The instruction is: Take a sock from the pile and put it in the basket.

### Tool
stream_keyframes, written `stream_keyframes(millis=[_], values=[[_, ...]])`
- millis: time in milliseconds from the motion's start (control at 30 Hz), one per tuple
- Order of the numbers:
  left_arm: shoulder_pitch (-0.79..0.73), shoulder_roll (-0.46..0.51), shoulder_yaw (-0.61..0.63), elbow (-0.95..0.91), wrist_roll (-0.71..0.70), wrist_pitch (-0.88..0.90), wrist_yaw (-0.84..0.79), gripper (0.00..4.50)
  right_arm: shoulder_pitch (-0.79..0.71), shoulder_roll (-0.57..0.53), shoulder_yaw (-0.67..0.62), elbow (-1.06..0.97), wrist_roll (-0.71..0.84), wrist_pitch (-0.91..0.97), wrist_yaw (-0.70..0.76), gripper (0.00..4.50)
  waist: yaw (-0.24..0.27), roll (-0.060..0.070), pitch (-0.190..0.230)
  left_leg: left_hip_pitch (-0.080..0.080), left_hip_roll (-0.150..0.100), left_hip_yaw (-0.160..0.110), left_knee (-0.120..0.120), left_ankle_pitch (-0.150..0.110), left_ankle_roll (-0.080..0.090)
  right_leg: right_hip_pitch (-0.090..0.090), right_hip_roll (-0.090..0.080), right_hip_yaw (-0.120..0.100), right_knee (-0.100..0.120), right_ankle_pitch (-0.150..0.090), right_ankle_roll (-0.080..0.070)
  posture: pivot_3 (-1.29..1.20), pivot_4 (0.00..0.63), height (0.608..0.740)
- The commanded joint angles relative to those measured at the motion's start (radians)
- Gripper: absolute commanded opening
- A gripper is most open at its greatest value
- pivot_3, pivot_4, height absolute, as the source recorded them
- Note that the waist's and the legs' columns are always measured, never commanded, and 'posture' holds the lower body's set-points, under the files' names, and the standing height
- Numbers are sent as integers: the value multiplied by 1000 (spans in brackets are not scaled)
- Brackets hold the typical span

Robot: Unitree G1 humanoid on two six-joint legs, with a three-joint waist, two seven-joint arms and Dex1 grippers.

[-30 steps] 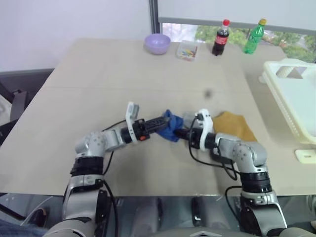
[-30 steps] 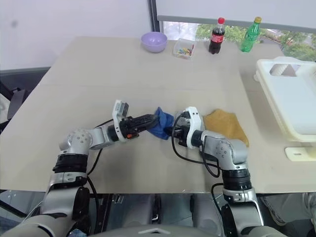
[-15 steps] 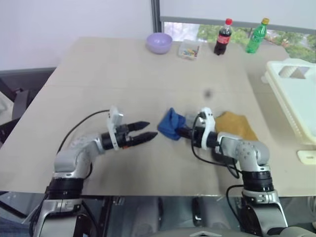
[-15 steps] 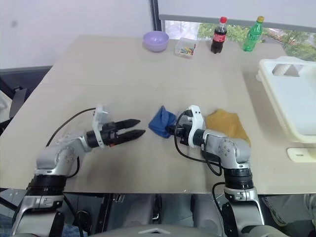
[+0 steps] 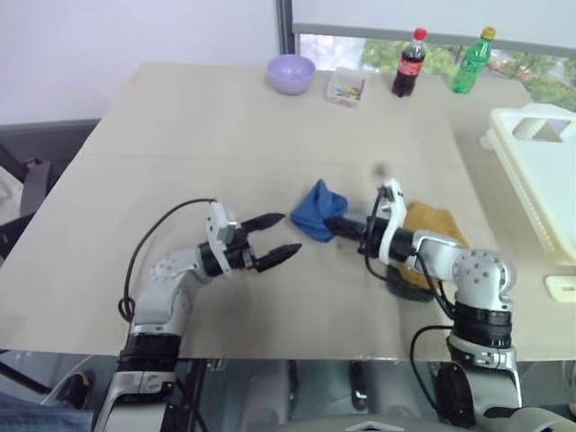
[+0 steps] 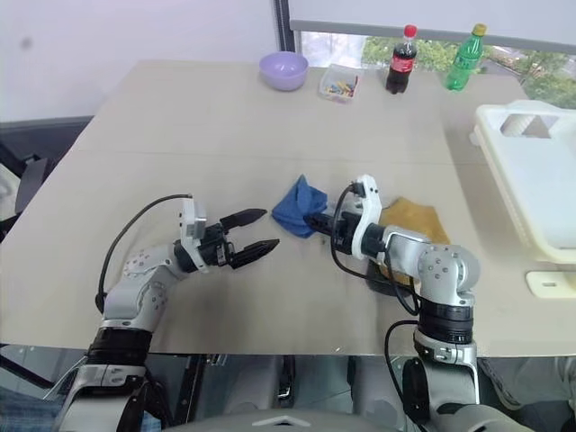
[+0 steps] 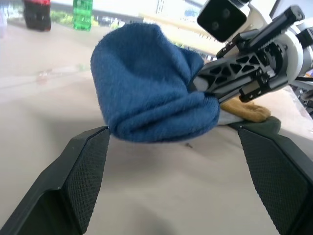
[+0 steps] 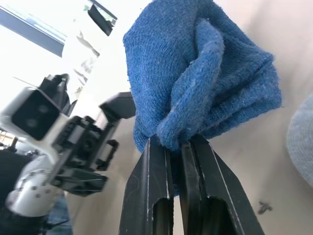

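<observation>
My right gripper (image 5: 339, 227) is shut on a bright blue sock (image 5: 317, 209), which hangs bunched from its fingertips a little above the table; the right wrist view shows the sock (image 8: 195, 73) pinched between the two black fingers (image 8: 149, 186). The left gripper (image 5: 290, 232) stands open just left of the sock, not touching it, its jaws either side of the sock (image 7: 146, 83) in the left wrist view. The pile (image 5: 432, 229), with a mustard sock on top, lies under my right forearm. The cream basket (image 5: 540, 180) sits at the table's right edge.
Along the table's far edge stand a lilac bowl (image 5: 291, 74), a small clear box of coloured bits (image 5: 345, 88), a cola bottle (image 5: 409, 63) and a green bottle (image 5: 471, 61). A small white object (image 5: 562, 286) lies near the basket's front corner.
The left gripper has drawn back from the blue sock toward the left and rolled its wrist, staying open. The right gripper has risen a little with the sock in it.
</observation>
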Motion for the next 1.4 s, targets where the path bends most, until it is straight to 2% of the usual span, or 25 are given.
stream_keyframes(millis=[33, 100, 333, 600, 700, 900, 967, 1000, 1033, 1067, 1233, 1400], values=[[-12, -22, 2, -4, -12, -59, -19, 4500, -18, -35, -76, -66, 76, 40, -28, 96, 2, 0, 0, 0, 0, 0, 0, 0, 0, 0, 0, 0, 0, 0, 0, 0, 150, 730], [-22, -33, -3, -3, -9, -73, -21, 4500, -18, -66, -120, -74, 110, 61, -40, 96, 1, 0, 0, 0, 0, 0, 1, 0, 0, 0, 0, 0, 0, 0, 0, 0, 150, 730], [-79, -70, -57, -27, 28, -123, -24, 4500, -41, -323, -356, -46, 200, 103, -58, 96, 8, 0, 0, -1, -1, -1, 1, 0, 0, 1, -1, -1, -1, 0, 0, 0, 150, 730], [-163, -113, -117, -65, 21, -99, -11, 4500, -111, -569, -543, 146, 124, -32, -114, 96, 4, 1, 1, 0, 0, -1, 1, 0, 0, 1, 1, 0, 0, 0, 0, 0, 150, 730], [-173, -116, -122, -64, 14, -94, -14, 4500, -155, -616, -617, 262, 73, -147, -166, 96, 3, 1, 1, 0, 0, 0, 2, 0, 0, 2, 1, 0, -1, 0, 1, 0, 150, 730], [-178, -114, -131, -33, 38, -129, -23, 4500, -210, -610, -753, 444, 74, -256, -300, 96, 3, 1, 1, 0, 0, 0, 1, 0, 0, 1, 2, 1, -1, 0, 1, 0, 150, 730], [-176, -121, -126, -30, 35, -127, -15, 4500, -192, -615, -767, 479, 68, -271, -321, 816, 3, 2, 0, 0, 0, 0, 1, 0, 0, 1, 2, 1, -1, 0, 1, 0, 150, 730], [-173, -121, -124, -27, 37, -130, -14, 4500, -191, -613, -774, 484, 72, -276, -337, 1010, 3, 2, 0, 0, 0, 1, 1, 0, 0, 1, 2, 1, -1, 0, 1, 0, 150, 730], [-172, -120, -122, -26, 38, -133, -14, 4500, -192, -612, -777, 487, 76, -279, -349, 1713, 3, 3, 0, 0, 0, 1, 1, 0, 0, 1, 2, 2, -1, 0, 1, 0, 150, 730], [-168, -120, -119, -26, 34, -130, -12, 4500, -192, -610, -779, 486, 74, -291, -363, 1837, 3, 4, 0, 0, 0, 1, 1, 0, 0, 1, 2, 2, -1, 0, 1, 0, 150, 730], [-156, -112, -113, -19, 38, -138, -13, 4500, -213, -586, -815, 491, 100, -341, -459, 4112, 2, 5, 0, 0, 0, 1, 1, 0, 0, 1, 2, 2, -1, 0, 1, 0, 150, 730], [-154, -99, -108, -20, 38, -132, -9, 4500, -217, -570, -784, 402, 167, -310, -493, 4112, 1, 6, 0, 1, 0, 2, 1, 0, 1, 1, 2, 4, 0, 0, 1, 0, 150, 730]])
